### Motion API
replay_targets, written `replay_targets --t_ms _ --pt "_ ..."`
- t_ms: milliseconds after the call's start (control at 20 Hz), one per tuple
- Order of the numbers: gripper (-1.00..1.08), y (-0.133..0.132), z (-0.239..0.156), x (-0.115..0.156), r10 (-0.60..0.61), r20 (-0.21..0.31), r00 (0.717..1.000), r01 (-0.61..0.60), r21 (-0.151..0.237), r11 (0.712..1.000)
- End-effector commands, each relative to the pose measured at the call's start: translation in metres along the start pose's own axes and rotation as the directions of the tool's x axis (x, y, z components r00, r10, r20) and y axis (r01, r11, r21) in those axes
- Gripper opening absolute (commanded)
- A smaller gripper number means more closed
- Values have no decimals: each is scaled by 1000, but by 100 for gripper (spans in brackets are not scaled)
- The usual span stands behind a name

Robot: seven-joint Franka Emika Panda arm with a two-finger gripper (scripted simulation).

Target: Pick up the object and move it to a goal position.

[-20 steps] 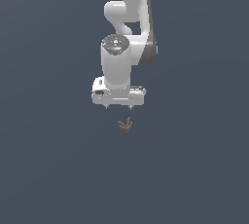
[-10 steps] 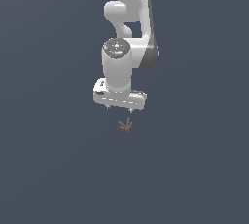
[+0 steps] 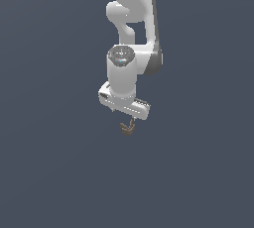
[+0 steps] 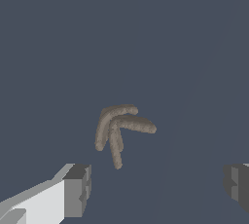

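Note:
The object [image 3: 127,128] is a tiny dark brown forked piece lying on the flat grey ground. In the wrist view the object [image 4: 119,128] shows as curved brown prongs meeting at a corner. My white gripper [image 3: 124,116] hangs just above it, pointing down. My gripper [image 4: 156,186] is open: one dark pad [image 4: 78,189] and the other pad [image 4: 236,181] stand far apart. The object lies ahead of the gap, closer to the first pad, and touches neither. Nothing is held.
Plain dark grey ground [image 3: 54,172] surrounds the arm on every side. No other objects, containers or edges show in either view. No goal marker is visible.
The hand has turned about its vertical axis, so its finger bar now sits slanted in the exterior view. The object has not moved.

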State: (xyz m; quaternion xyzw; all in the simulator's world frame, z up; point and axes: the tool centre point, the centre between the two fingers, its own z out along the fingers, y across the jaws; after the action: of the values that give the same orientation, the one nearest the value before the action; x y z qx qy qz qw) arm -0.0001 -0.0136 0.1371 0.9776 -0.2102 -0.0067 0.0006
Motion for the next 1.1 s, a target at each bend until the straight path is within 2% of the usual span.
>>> replay_targets --t_ms 0,250,500,1050 --pt "100 -3 4 1 68 0 998 -68 1 998" --pt "100 -7 12 3 201 0 980 -201 4 980" --pt "100 -12 19 5 329 -1 944 -329 5 944" --pt "100 -22 35 8 575 -4 818 -575 9 818"
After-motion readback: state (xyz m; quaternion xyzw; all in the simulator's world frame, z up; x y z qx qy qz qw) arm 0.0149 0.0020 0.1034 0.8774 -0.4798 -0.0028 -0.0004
